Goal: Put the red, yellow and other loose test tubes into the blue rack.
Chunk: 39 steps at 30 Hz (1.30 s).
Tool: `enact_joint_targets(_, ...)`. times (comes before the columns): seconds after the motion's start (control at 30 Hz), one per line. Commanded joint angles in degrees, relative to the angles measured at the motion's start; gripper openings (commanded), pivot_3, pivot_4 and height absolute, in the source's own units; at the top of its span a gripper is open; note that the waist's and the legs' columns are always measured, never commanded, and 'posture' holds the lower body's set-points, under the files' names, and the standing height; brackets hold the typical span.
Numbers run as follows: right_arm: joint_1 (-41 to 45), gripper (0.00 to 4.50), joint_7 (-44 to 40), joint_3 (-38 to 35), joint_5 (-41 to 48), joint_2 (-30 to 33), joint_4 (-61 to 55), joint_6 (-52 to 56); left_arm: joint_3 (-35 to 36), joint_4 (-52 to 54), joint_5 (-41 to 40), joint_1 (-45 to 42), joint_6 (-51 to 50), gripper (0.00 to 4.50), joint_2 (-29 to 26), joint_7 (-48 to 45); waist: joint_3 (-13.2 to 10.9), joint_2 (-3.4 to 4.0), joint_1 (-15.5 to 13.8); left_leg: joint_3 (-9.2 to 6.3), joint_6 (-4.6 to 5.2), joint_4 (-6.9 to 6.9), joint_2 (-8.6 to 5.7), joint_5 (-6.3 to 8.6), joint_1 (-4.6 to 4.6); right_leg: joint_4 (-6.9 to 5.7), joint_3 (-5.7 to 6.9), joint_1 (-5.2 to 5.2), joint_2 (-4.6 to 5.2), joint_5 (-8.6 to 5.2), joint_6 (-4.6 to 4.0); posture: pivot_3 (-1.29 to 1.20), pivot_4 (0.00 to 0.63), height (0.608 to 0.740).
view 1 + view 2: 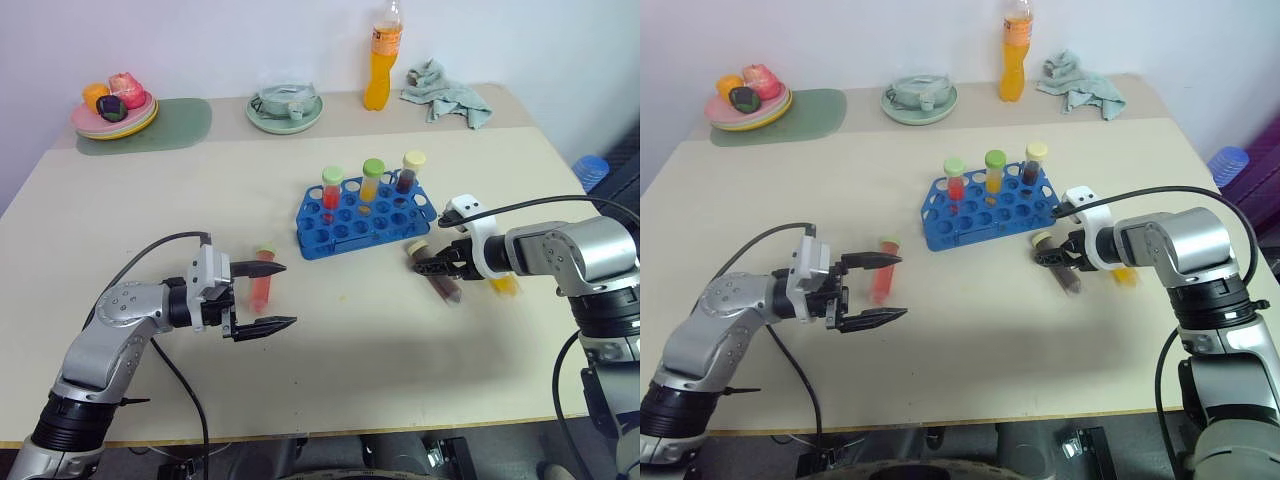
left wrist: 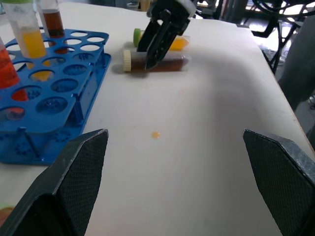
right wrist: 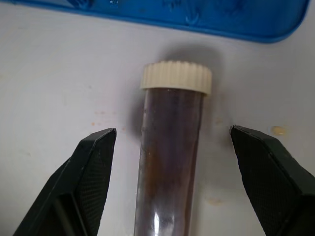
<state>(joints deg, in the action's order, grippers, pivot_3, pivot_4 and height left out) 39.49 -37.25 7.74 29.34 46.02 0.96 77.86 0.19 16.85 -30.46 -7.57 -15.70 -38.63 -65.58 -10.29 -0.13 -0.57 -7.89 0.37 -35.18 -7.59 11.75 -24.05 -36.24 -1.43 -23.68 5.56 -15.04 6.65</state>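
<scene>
Over table (image 1: pixel 120 200), right pincer (image 1: pixel 437 265) angles downward.

the bench (image 1: pixel 330 380) is matt and smooth. the blue rack (image 1: pixel 365 216) looks like glossy plastic. the brown tube (image 3: pixel 170 162) is clear and shiny — its cream cap (image 3: pixel 176 77) ridged. black fingers (image 3: pixel 92 167) show a fine, rough texture — matt.

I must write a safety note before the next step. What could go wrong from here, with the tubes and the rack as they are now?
1. The right tool stands open astride the lying brown tube with the cream cap; being round, it may roll when pinched.
2. The lying yellow tube sits right beside it and may be knocked.
3. The blue plastic rack is close; a swing may tip its three standing tubes.
</scene>
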Motion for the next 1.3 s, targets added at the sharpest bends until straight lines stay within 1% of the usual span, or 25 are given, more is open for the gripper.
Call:
enact_joint_targets(0.03, 1.23, 3.76, 0.89, 1.07, -1.68, -0.84, 0.23, 0.16, 0.62, 2.15, -0.36, -0.65, -0.31, 4.46, -0.26, 0.99, 0.00, 0.00, 0.03, 0.00, -0.01, 0.00, 0.00, 0.00, 0.00, 0.00, 0.00, 0.00, 0.00, 0.01, 0.00, 0.00, 0.150, 0.740)
enact_joint_targets(0.3, 1.17, 3.76, -0.56, 3.24, -3.02, -0.14, -2.30, -1.10, 0.47, 2.28, -0.61, -2.06, -1.61, 4.46, -0.32, 1.87, 0.03, -0.05, 0.17, 0.00, -0.01, -0.03, 0.03, -0.01, 0.05, 0.00, 0.00, 0.04, -0.03, 0.04, -0.01, 0.00, 0.150, 0.740)
enact_joint_targets(0.53, 2.32, 3.76, 0.49, 5.01, -5.16, -0.98, -2.43, -0.14, -0.66, 2.33, -0.09, -3.03, -2.05, 4.46, 0.30, 2.70, 0.03, -0.05, 0.34, 0.00, -0.02, -0.02, 0.04, -0.01, 0.05, 0.00, 0.00, 0.03, -0.04, 0.04, -0.01, 0.00, 0.150, 0.740)
enact_joint_targets(0.63, 2.98, 3.03, 0.91, 6.16, -6.21, -1.65, -1.99, -0.05, -1.00, 2.25, 0.04, -3.09, -1.93, 4.50, 0.50, 2.81, 0.03, -0.05, 0.40, 0.00, -0.02, -0.03, 0.05, -0.01, 0.05, 0.00, 0.00, 0.04, -0.05, 0.05, -0.01, 0.00, 0.150, 0.740)
enact_joint_targets(0.67, 3.09, 2.61, 0.92, 6.62, -6.61, -1.75, -2.01, -0.10, -1.05, 2.24, 0.04, -3.10, -1.91, 4.50, 0.55, 2.84, 0.03, -0.05, 0.41, 0.01, -0.02, -0.03, 0.05, -0.02, 0.05, 0.00, 0.00, 0.03, -0.05, 0.05, -0.02, 0.00, 0.150, 0.740)
enact_joint_targets(0.77, 3.22, 1.06, 0.71, 7.26, -7.37, -2.23, -2.97, -0.50, -1.15, 2.20, 0.08, -3.00, -1.79, 4.50, 0.63, 2.88, 0.03, -0.04, 0.52, 0.01, -0.02, 0.00, 0.06, -0.02, 0.05, 0.00, 0.00, 0.02, -0.05, 0.05, -0.01, 0.00, 0.150, 0.740)
enact_joint_targets(0.8, 3.18, 0.80, 0.42, 7.53, -7.64, -2.15, -3.33, -1.03, -1.17, 2.11, 0.14, -2.99, -1.70, 4.50, 0.68, 2.89, 0.04, -0.05, 0.58, 0.01, -0.02, 0.01, 0.06, -0.02, 0.05, 0.00, 0.00, 0.01, -0.06, 0.05, -0.01, 0.00, 0.150, 0.740)
enact_joint_targets(0.93, 2.07, 0.78, -1.03, 8.56, -8.97, -0.43, -5.77, -4.39, -1.07, 1.80, 0.34, -2.30, -0.90, 4.50, 0.70, 2.61, 0.03, -0.04, 0.90, 0.01, -0.02, 0.00, 0.07, -0.02, 0.05, -0.01, 0.00, 0.02, -0.06, 0.06, -0.01, 0.00, 0.150, 0.740)
enact_joint_targets(1.03, -0.29, 0.78, -2.41, 7.19, -9.41, 0.86, -9.13, -9.55, -0.89, 1.45, 0.56, -1.59, -0.13, 4.50, 0.71, 2.39, 0.03, -0.04, 1.15, 0.00, -0.02, 0.02, 0.06, -0.02, 0.04, 0.00, 0.01, 0.01, -0.05, 0.06, 0.00, 0.00, 0.150, 0.740)
enact_joint_targets(1.17, -4.39, 0.78, -7.26, 0.72, -4.69, 0.51, -14.09, -15.12, -0.67, 1.71, 0.54, -1.06, 0.11, 4.50, 0.64, 2.61, 0.03, -0.03, 1.26, 0.01, -0.02, 0.04, 0.07, -0.02, 0.03, -0.02, 0.01, -0.01, -0.05, 0.07, 0.02, 0.00, 0.150, 0.740)
enact_joint_targets(1.27, -7.23, 0.78, -9.78, -2.12, -2.34, 1.72, -18.99, -16.78, -0.47, 1.64, 0.47, -1.00, 0.04, 4.50, 0.55, 2.75, 0.02, -0.03, 1.10, 0.00, -0.02, 0.03, 0.07, -0.01, 0.02, -0.02, 0.01, -0.01, -0.05, 0.07, 0.02, 0.00, 0.150, 0.740)
enact_joint_targets(1.3, -8.23, 0.78, -10.02, -4.75, -0.42, 0.25, -20.75, -17.83, -0.49, 1.47, 0.46, -1.33, -0.12, 4.50, 0.54, 2.82, 0.03, -0.03, 1.07, 0.00, -0.01, 0.03, 0.06, -0.01, 0.02, -0.02, 0.02, 0.00, -0.05, 0.07, 0.02, 0.00, 0.150, 0.740)
